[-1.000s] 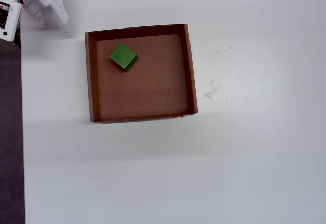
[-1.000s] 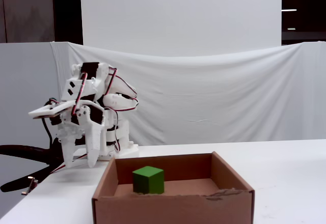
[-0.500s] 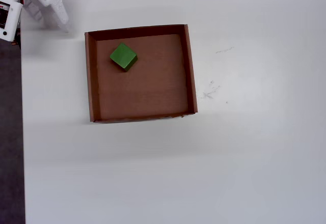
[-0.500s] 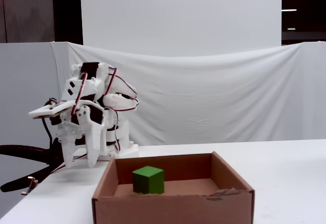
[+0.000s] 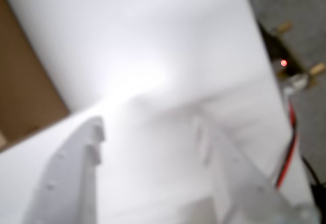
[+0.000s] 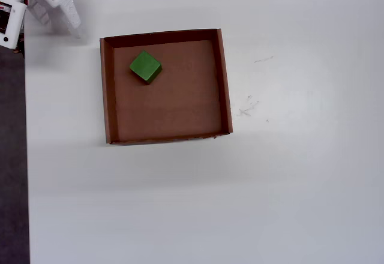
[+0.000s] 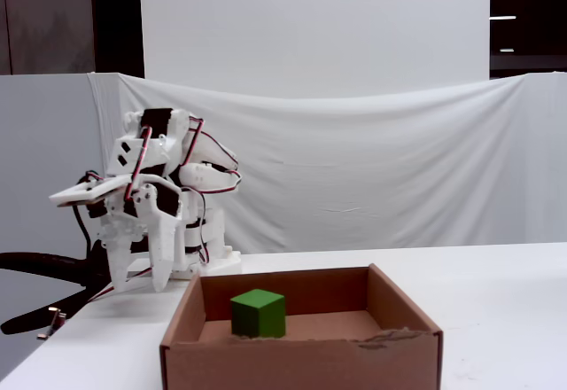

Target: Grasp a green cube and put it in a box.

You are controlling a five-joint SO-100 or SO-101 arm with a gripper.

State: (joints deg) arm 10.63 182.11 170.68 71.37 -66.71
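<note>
Green cube (image 6: 145, 66) sits in the box's (image 6: 107, 96) far-left corner in overhead view; wrist view misses it. Gripper (image 5: 147, 132) parted, empty, above bare table (image 5: 153, 46).

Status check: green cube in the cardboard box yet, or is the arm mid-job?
Done: the small bright-green cube sits on the floor of the shallow brown cardboard box, near its upper-left corner in the overhead view. In hand: nothing; the white gripper hangs open and empty beside the box, folded near the base. Left: nothing visible.
</note>
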